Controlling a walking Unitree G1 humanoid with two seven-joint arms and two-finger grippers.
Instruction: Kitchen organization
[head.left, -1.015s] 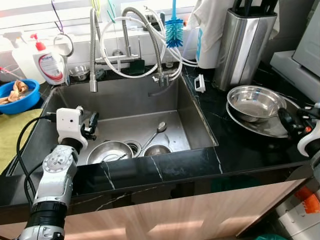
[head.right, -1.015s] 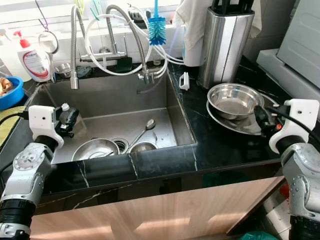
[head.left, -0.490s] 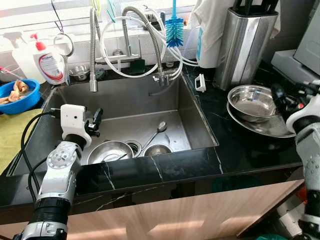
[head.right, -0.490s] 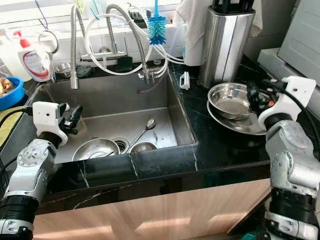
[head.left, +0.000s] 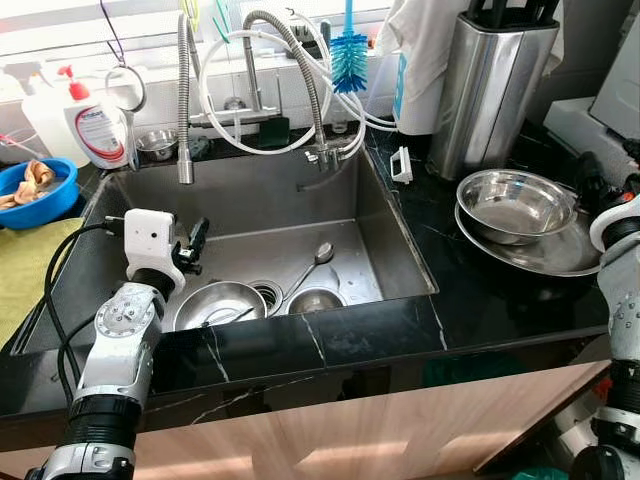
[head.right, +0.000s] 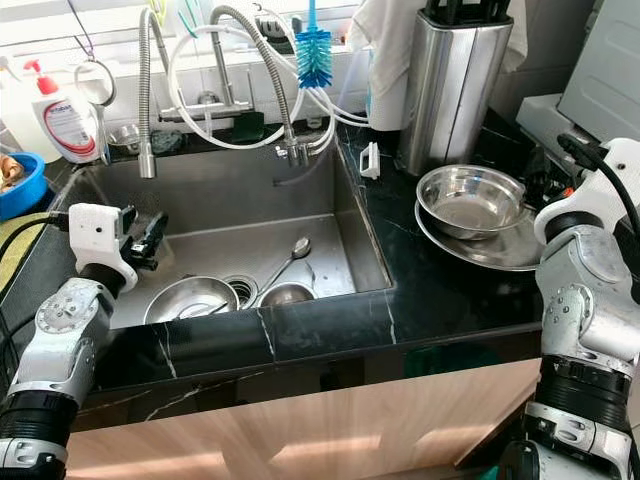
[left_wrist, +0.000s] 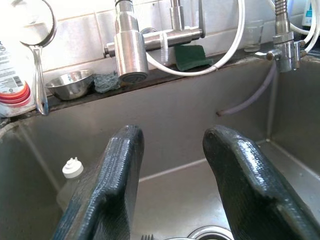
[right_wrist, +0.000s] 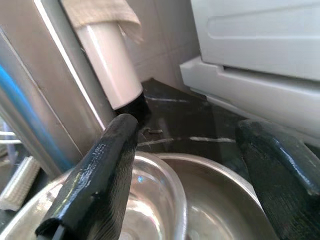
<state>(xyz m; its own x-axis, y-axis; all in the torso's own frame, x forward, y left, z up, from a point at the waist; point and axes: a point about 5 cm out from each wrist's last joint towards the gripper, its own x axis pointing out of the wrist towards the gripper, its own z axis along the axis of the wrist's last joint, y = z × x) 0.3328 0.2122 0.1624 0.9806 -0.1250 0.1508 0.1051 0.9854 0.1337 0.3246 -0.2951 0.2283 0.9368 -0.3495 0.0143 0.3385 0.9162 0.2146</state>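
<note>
Right wrist view: right gripper (right_wrist: 185, 175) spread wide, empty, above stacked steel bowls (head.left: 512, 205) on counter, at 3 o'clock of sink (head.left: 395, 255). Left gripper (left_wrist: 172, 185) parted, empty, over sink. Advice: straddle the bowl rim before closing.

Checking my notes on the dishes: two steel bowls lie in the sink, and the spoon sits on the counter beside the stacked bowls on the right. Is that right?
Not quite. The spoon lies in the sink, next to the two steel bowls on its floor, not on the counter. The stacked bowls do sit on the counter on the right. The left eye view shows it.
</note>
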